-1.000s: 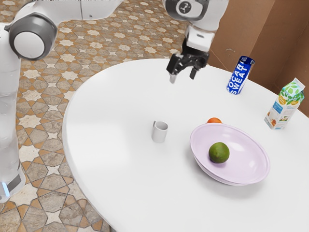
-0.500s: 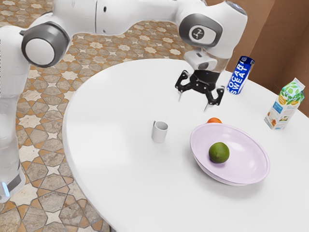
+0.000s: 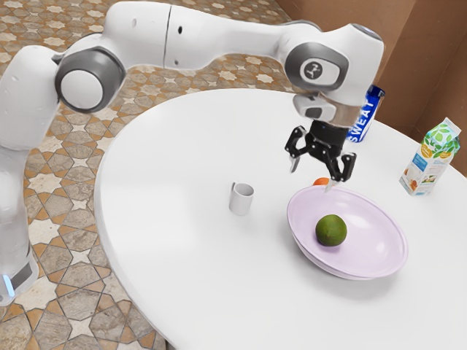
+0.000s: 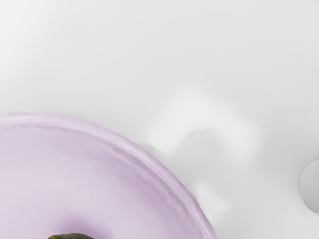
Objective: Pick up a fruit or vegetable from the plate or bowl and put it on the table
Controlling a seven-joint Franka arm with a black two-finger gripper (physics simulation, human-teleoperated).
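"Two fingers stand apart on our black gripper [image 3: 312,177], up and right of centre in the exterior view. What does our white arm [image 3: 211,36] do there?"

"We have it coming in from the exterior view's upper left, with the hand pointing down over the round white table [image 3: 160,189]. One fingertip overlaps the rim of the wide pale-lilac bowl [image 3: 368,219]; how high above it, we can't tell."

"And our fruit?"

"The round dark-green fruit [image 3: 331,230] sits inside the bowl, in the exterior view's lower right. We also see a small orange-red round thing [image 3: 322,181] just past the rim, partly hidden behind it."

"What else do we have on the table?"

"A small light-grey mug [image 3: 241,200] stands upright near the middle of the frame. Toward the upper right, our hand partly hides a blue can with white lettering [image 3: 373,109], and a white carton with green and orange print [image 3: 430,160] stands at the exterior view's right."

"Now our wrist view?"

"We look down on the bowl's curved rim, with a sliver of the green fruit inside its wall. Soft shadows lie on the table just outside the rim, and beyond them is part of a pale grey rounded shape [image 4: 311,186], too cut off for us to name."
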